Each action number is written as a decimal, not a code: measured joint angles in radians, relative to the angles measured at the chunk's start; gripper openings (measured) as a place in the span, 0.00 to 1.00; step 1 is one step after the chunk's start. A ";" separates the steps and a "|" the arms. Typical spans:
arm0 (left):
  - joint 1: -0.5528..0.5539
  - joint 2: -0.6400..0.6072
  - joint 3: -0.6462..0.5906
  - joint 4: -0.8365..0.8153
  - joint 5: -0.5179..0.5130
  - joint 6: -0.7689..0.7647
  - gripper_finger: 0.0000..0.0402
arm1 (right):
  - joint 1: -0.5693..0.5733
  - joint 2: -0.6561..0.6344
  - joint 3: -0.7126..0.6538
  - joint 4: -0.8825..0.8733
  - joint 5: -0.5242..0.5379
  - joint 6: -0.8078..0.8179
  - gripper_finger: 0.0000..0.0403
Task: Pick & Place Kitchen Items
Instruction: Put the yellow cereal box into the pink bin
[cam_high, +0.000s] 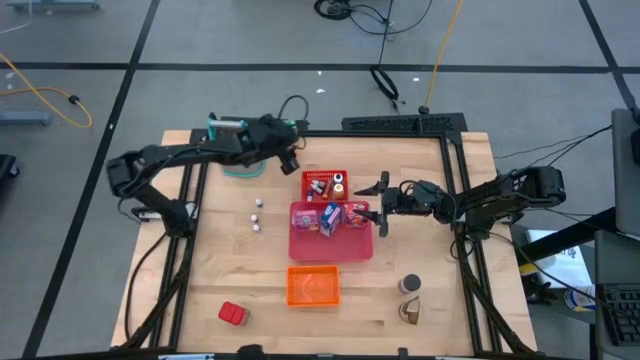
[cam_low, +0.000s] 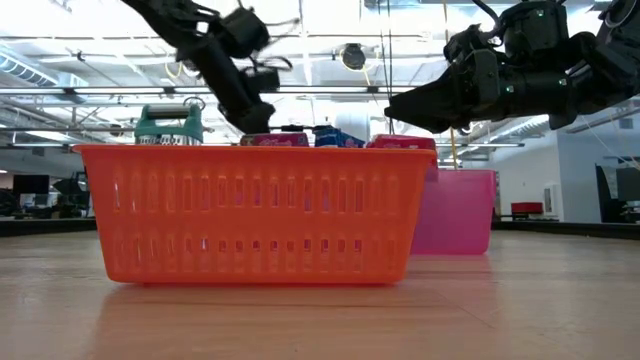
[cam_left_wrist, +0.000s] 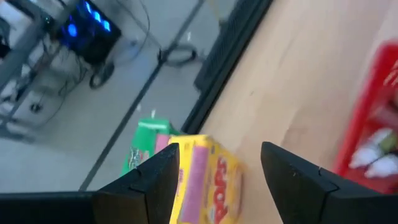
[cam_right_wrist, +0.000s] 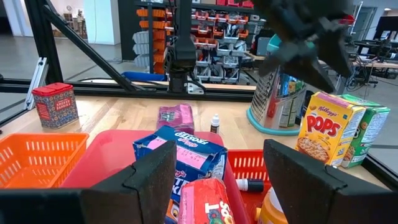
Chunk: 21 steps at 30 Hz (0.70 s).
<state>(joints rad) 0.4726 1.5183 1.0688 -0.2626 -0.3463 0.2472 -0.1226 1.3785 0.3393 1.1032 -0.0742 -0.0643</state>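
A pale wooden bench (cam_high: 200, 290) in a workshop carried a red tray (cam_high: 305, 247) of food boxes and an orange basket (cam_high: 313, 286). At the far edge the left pincer (cam_high: 291, 157) hung with its fingers spread just above a yellow cereal box (cam_right_wrist: 328, 128), not gripping it. The box stood upright, long axis vertical, printed face toward the trays, a green box (cam_right_wrist: 363, 133) close beside it. A good grasp would probably drop lower and centre on the narrow sides before closing. The right pincer (cam_high: 379, 208) waited over the tray, fingers spread, empty.
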 joint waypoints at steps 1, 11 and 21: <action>0.006 0.027 0.032 -0.037 -0.007 0.002 0.57 | 0.000 0.000 0.000 0.000 0.000 0.000 0.58; 0.045 0.185 0.258 -0.290 0.035 0.033 0.57 | 0.000 0.000 0.000 -0.001 0.000 0.000 0.58; 0.047 0.197 0.281 -0.392 -0.043 0.047 0.57 | 0.000 0.000 0.000 -0.005 0.000 0.000 0.58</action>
<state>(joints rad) 0.5195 1.7155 1.3502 -0.6543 -0.3889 0.2939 -0.1226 1.3785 0.3393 1.0985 -0.0746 -0.0643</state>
